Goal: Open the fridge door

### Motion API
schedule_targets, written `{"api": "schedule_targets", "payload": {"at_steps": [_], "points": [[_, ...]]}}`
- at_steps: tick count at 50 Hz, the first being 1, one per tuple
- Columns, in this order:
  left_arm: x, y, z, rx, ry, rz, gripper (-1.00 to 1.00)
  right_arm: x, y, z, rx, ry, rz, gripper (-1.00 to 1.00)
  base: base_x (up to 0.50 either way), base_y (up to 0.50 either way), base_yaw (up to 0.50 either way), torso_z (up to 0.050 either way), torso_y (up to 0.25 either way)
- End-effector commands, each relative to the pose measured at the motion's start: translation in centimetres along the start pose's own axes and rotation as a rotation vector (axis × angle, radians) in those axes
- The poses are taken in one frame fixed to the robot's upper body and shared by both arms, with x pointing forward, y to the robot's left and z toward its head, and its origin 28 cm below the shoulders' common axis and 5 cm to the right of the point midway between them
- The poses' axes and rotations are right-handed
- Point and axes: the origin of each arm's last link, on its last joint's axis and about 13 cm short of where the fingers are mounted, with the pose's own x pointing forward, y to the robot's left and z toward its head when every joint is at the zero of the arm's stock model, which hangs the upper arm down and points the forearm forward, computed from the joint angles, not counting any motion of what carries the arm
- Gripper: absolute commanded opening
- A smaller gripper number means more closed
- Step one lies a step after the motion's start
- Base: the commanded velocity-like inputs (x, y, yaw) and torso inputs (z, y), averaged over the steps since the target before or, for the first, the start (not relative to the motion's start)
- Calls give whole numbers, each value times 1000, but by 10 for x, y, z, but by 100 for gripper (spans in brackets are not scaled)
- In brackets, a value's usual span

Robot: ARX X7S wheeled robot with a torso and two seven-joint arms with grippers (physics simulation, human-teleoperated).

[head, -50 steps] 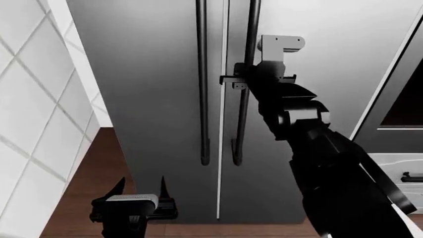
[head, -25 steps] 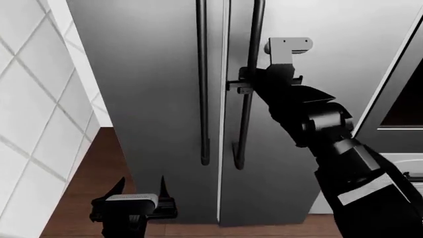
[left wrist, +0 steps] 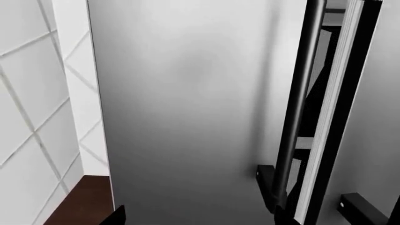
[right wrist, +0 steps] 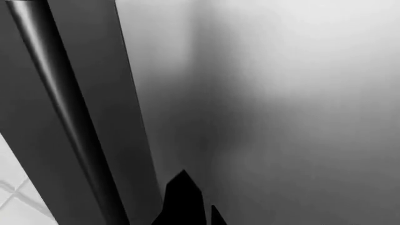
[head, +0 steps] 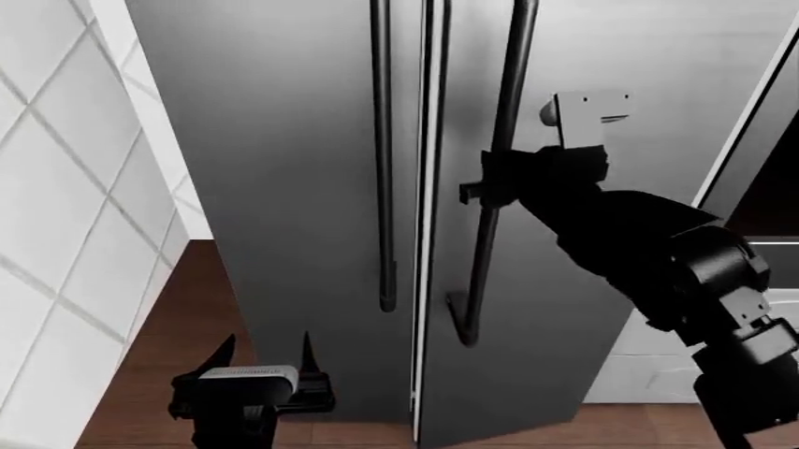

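Swinging ajar, fridge door point(head: 562, 309), right claw point(head: 481, 187) gripping handle point(head: 493, 178)

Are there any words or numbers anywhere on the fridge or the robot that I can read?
None: no words, numbers or brand marks show in any view.
The fridge door and the twin door are bare brushed steel.
The handle, the right gripper and the left gripper carry no label.
The wall tiles are blank.

Tall brushed-steel fridge door point(head: 587, 56) sits right of twin steel door point(head: 275, 140), slightly ajar. Right gripper point(head: 489, 185) at its black bar handle point(head: 500, 159). Left gripper point(head: 265, 360) low, before the twin. White tiled wall point(head: 63, 234) far left.
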Motion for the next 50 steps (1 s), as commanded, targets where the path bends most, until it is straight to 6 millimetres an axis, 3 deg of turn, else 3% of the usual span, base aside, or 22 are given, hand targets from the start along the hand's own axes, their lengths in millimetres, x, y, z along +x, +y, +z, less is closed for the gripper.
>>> {"api": "schedule_targets", "payload": {"at_steps": [1, 50], "points": [[1, 0, 0, 2, 0, 1, 100, -27, -15, 3, -67, 3, 14, -100, 0, 0, 0, 0, 0], [0, 0, -1, 14, 7, 6, 100, -127, -54, -15, -3, -1, 36, -100, 0, 0, -1, 0, 1]]}}
